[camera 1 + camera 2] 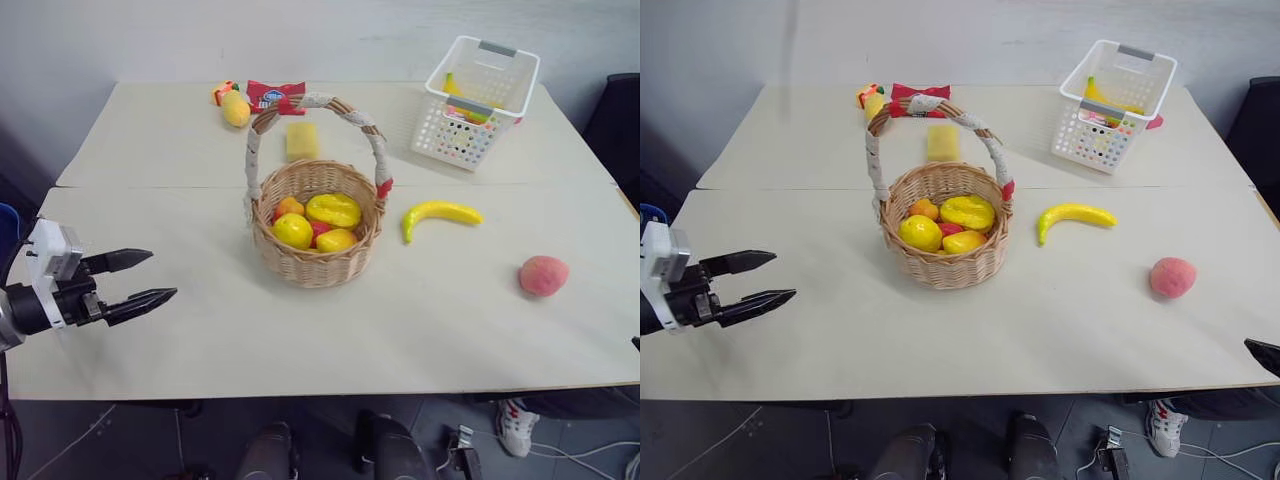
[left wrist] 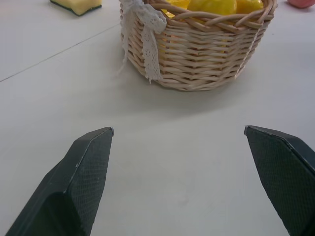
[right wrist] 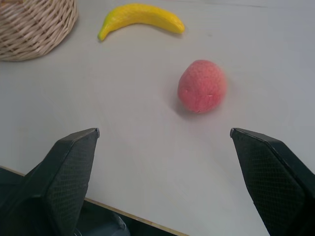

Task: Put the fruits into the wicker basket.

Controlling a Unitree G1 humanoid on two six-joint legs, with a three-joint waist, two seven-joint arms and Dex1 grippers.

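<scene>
My left tool [image 1: 142, 277] is open wide with nothing in it, left of the wicker basket [image 1: 316, 262]. The banana [image 1: 441, 214] lies just right of the basket. The peach [image 3: 202, 86] sits farther right on the worktop [image 1: 440, 330], so my open, empty right tool [image 3: 165, 132] should slide around it and squeeze gently.

Banana [image 1: 441, 214], peach [image 1: 544, 275] — outside wicker basket [image 1: 316, 262].

Wicker basket [image 1: 316, 230] of fruit mid-desk [image 1: 200, 340]; banana [image 1: 440, 214] just right of it, peach [image 1: 544, 275] further right; left claw [image 1: 150, 277] spread wide at near left
</scene>
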